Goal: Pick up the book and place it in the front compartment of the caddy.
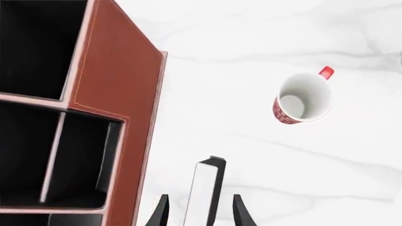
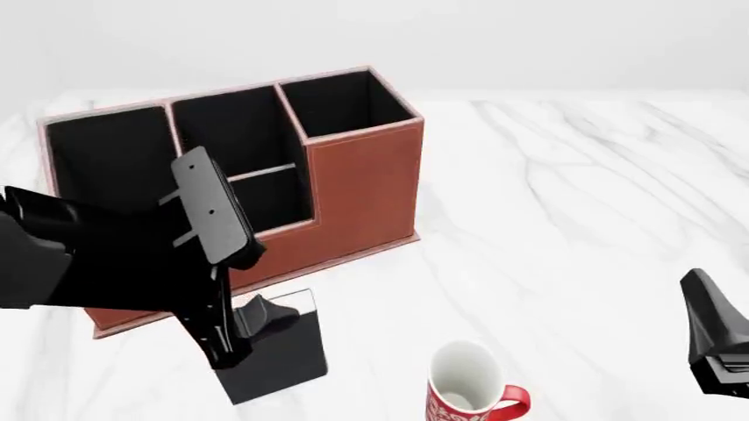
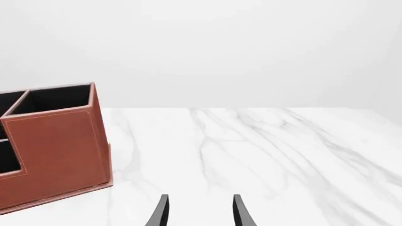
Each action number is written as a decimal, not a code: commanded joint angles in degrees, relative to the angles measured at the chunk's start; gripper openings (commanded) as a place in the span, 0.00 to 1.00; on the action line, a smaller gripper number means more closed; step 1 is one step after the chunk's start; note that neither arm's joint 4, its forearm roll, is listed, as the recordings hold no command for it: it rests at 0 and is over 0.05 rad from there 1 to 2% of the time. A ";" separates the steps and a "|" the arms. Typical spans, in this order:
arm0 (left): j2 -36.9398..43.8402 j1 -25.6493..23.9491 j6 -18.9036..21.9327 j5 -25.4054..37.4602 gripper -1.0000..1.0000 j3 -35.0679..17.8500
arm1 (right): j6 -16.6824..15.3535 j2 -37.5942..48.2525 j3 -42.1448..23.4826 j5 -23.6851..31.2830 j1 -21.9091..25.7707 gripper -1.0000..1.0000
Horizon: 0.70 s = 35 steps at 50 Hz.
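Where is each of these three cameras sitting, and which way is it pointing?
Front view: fixed above and behind the arms, looking forward and down at the caddy, book and mug; both arms show.
Left wrist view: behind the left gripper, looking down; the book's edge stands between its fingers, caddy beside, mug beyond.
Right wrist view: behind the right gripper, facing level across the table; empty fingers.
All three share the caddy.

glossy black angular left arm point(image 2: 82, 254), flat plate link, tapered black fingers point(image 1: 161, 212)
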 commanded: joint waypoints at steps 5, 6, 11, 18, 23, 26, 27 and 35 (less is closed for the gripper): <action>-1.29 0.46 0.00 -1.42 1.00 2.21 | -0.03 -0.05 0.04 -0.02 0.00 1.00; -1.16 0.54 -0.09 -1.73 1.00 2.39 | -0.07 -0.05 0.04 -0.02 0.00 1.00; -0.50 0.86 -0.38 -3.40 1.00 3.57 | -0.07 -0.05 0.04 -0.03 0.01 1.00; 0.10 0.69 0.15 -5.55 1.00 5.10 | -0.05 -0.05 0.04 -0.02 0.00 1.00; 0.43 0.63 -0.20 -6.03 1.00 5.15 | -0.05 -0.05 0.04 -0.02 0.00 1.00; 0.53 1.38 0.31 -6.88 1.00 5.56 | -0.07 -0.05 0.04 -0.02 0.00 1.00; 0.57 1.20 0.00 -7.17 1.00 5.80 | -0.04 -0.05 0.04 -0.03 0.00 1.00; 1.55 1.46 -0.66 -9.30 1.00 7.34 | -0.05 -0.05 0.04 -0.03 0.00 1.00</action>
